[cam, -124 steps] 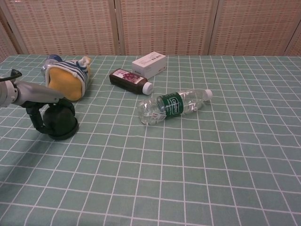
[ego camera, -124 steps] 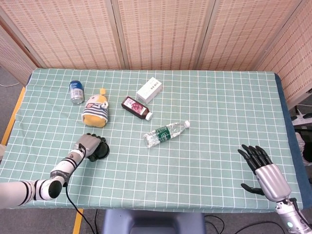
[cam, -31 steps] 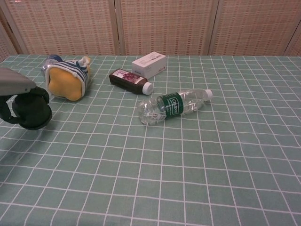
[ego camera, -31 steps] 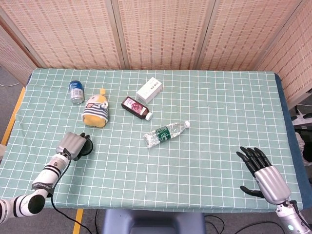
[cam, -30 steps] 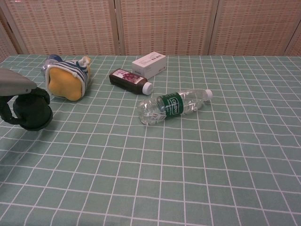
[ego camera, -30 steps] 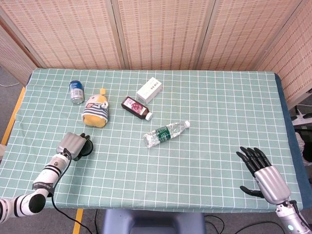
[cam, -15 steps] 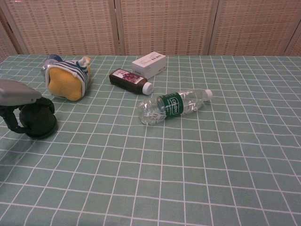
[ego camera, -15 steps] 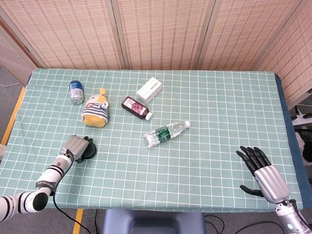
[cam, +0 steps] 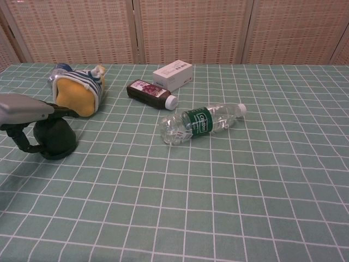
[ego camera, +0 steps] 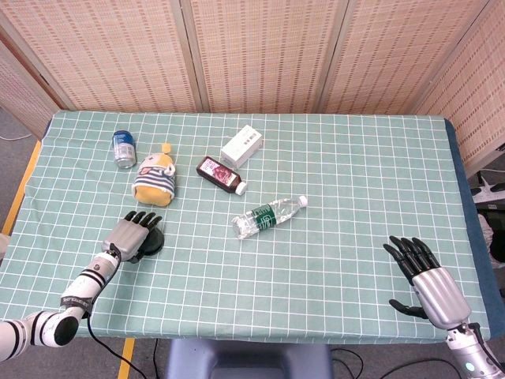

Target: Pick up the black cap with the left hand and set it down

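1. My left hand (ego camera: 130,234) sits at the near-left of the bench (ego camera: 355,197), palm down beside the black cap (ego camera: 150,241). From the head view its fingers are straightened and fanned out past the cap's far-left side. In the chest view the palm lies flat to the left of the cap with the thumb hooked down beside it. I read it as spread open, beside the cap rather than gripping it; whether the thumb presses the cap's side I cannot tell.
2. The black cap (cam: 54,140) stands on the checked green cloth, brim flat down, just in front of the plush toy.
3. Blue can (ego camera: 124,148) at the far left, lying on the cloth, just behind the toy.
4. Striped yellow plush toy (ego camera: 155,179) beside the can, near the cap but apart from it.
5. Dark bottle with a white cap (ego camera: 220,174) lies on its side near mid-bench, cap end pointing toward the right and near edge.
6. White box (ego camera: 241,147) just behind that bottle, set at an angle.
7. Clear water bottle with a green label (ego camera: 269,215) lies on its side at the centre, cap end to the right.
8. My right hand (ego camera: 426,276) is at the near-right edge, fingers straight and apart, holding nothing, well apart from every object. Not seen in the chest view.
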